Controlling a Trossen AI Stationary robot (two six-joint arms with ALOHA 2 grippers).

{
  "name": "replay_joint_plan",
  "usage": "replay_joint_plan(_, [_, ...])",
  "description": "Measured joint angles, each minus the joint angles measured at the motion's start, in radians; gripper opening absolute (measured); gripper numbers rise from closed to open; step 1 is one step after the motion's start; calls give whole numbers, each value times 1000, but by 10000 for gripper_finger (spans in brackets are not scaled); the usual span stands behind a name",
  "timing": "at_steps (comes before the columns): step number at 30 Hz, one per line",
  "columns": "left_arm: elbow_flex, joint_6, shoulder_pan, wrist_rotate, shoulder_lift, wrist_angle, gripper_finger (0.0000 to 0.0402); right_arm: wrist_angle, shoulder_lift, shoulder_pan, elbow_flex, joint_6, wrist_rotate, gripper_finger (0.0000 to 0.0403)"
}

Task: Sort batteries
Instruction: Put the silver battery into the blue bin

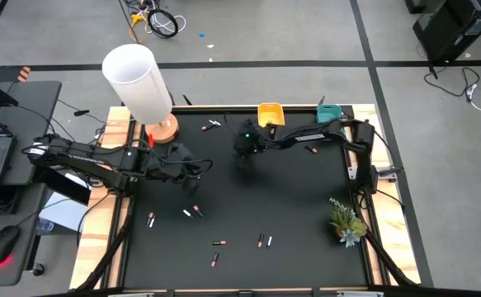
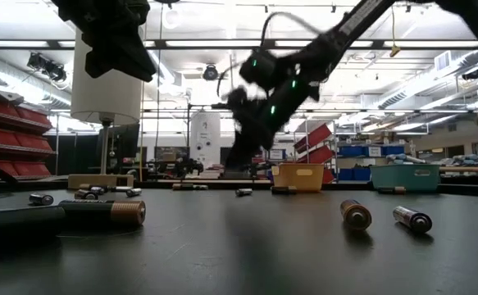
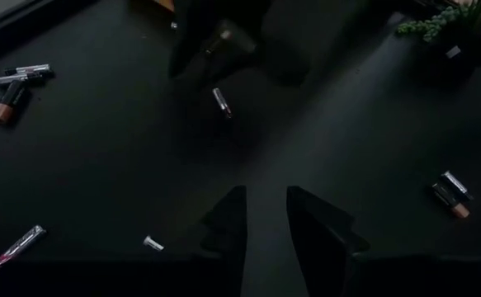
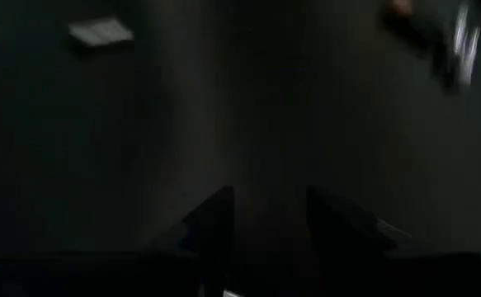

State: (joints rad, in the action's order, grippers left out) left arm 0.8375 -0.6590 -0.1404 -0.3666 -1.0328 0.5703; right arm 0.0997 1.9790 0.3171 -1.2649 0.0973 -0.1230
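Batteries lie scattered on the black table: a pair (image 1: 264, 241), one (image 1: 218, 242), one (image 1: 151, 219), two (image 1: 192, 212) and a few near the far edge (image 1: 211, 125). My left gripper (image 1: 195, 169) hovers open and empty over the table's left-middle; in its wrist view the left gripper (image 3: 265, 223) has a small silver battery (image 3: 222, 101) ahead of it. My right gripper (image 1: 244, 148) hangs open and empty above the far-middle; the right gripper (image 4: 273, 219) looks down on bare mat, with a battery (image 4: 100, 31) off to one side.
A yellow tray (image 1: 271, 114) and a teal tray (image 1: 329, 113) stand at the far edge. A white lamp (image 1: 137, 78) on a wooden base stands at the far left corner and a small plant (image 1: 347, 221) at the right edge. Big batteries (image 2: 355, 214) lie close to the low camera.
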Motion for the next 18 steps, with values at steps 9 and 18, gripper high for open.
replay_joint_plan(9, [0,23,0,0,0,-1,101,198,-69,-19,0,290,-122,160])
replay_joint_plan(18, [0,2,0,-5,0,-2,101,187,13,-39,1,361,-118,159])
